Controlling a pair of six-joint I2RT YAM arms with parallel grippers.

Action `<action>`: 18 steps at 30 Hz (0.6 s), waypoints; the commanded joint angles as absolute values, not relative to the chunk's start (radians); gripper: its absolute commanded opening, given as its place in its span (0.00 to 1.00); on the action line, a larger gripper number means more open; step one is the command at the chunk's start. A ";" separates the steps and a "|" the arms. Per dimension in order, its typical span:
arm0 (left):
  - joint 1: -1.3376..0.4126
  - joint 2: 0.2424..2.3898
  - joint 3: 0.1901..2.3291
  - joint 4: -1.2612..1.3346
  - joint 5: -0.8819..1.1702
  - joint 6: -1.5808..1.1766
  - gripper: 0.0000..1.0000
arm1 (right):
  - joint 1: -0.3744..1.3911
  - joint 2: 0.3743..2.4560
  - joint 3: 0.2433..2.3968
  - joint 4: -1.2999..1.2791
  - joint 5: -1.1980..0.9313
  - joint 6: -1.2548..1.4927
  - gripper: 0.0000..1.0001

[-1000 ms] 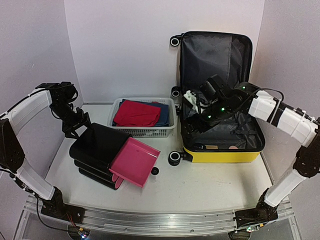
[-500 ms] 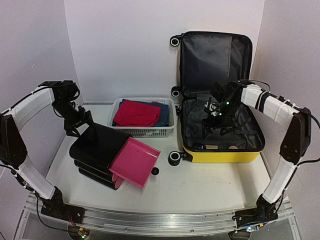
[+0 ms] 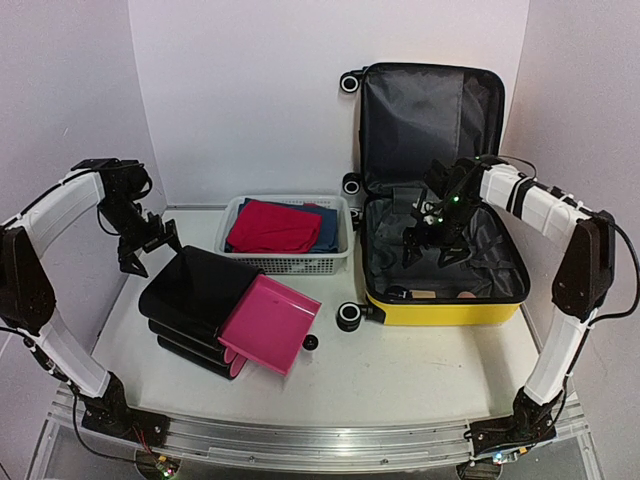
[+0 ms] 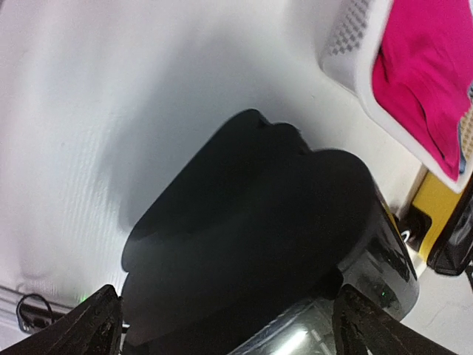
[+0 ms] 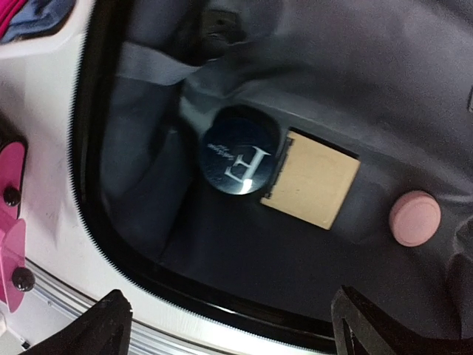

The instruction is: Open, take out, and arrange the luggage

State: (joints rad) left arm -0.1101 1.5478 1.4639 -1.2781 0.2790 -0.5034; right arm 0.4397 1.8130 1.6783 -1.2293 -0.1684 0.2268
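The yellow suitcase (image 3: 445,310) lies open at the right, its lid upright against the back wall and showing grey lining. My right gripper (image 3: 428,250) hovers open and empty over the lower half. In the right wrist view it (image 5: 233,310) is above the lining (image 5: 384,81), where a dark round disc with an "H" (image 5: 240,157), a tan square card (image 5: 314,180) and a pink round piece (image 5: 415,217) lie. My left gripper (image 3: 150,250) is open and empty at the far left end of the black case (image 3: 195,285); in the left wrist view it (image 4: 229,322) is just above that case (image 4: 259,222).
A white mesh basket (image 3: 290,263) with red (image 3: 272,228) and blue cloth stands mid-back; it also shows in the left wrist view (image 4: 358,59). The black case's pink drawer is pulled out toward the front. A small black knob is on the front of the pink drawer.
My right gripper has swung from the suitcase's left edge to over its interior. My left gripper has shifted slightly left, away from the black case's top.
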 commanded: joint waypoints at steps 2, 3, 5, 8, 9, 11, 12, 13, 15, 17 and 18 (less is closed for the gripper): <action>-0.037 1.539 1.555 -1.331 0.246 -0.546 0.99 | 0.410 1.822 1.660 -1.238 -0.146 0.206 0.97; -0.034 1.536 1.568 -1.329 0.233 -0.555 0.99 | 0.410 1.839 1.668 -1.246 -0.151 0.187 0.97; -0.034 1.531 1.596 -1.330 0.207 -0.567 0.99 | 0.410 1.887 1.696 -1.271 -0.149 0.164 0.97; -0.033 1.526 1.623 -1.330 0.189 -0.597 0.99 | 0.411 1.970 1.768 -1.299 -0.169 0.170 0.96; -0.034 1.521 1.614 -1.331 0.193 -0.609 0.99 | 0.410 1.997 1.790 -1.300 -0.186 0.189 0.96; -0.032 1.497 1.578 -1.330 0.222 -0.649 0.99 | 0.411 2.047 1.833 -1.302 -0.225 0.238 0.95; -0.032 1.486 1.558 -1.330 0.241 -0.662 0.99 | 0.413 2.070 1.853 -1.302 -0.236 0.259 0.95; -0.032 1.476 1.545 -1.330 0.252 -0.675 0.99 | 0.418 2.086 1.866 -1.302 -0.238 0.272 0.95; -0.033 1.465 1.530 -1.330 0.256 -0.681 0.99 | 0.433 2.125 1.875 -1.285 -0.218 0.269 0.94; -0.032 1.467 1.531 -1.330 0.245 -0.667 0.99 | 0.447 2.171 1.891 -1.282 -0.208 0.259 0.91; -0.032 1.476 1.538 -1.330 0.243 -0.655 0.99 | 0.452 2.188 1.899 -1.283 -0.202 0.255 0.90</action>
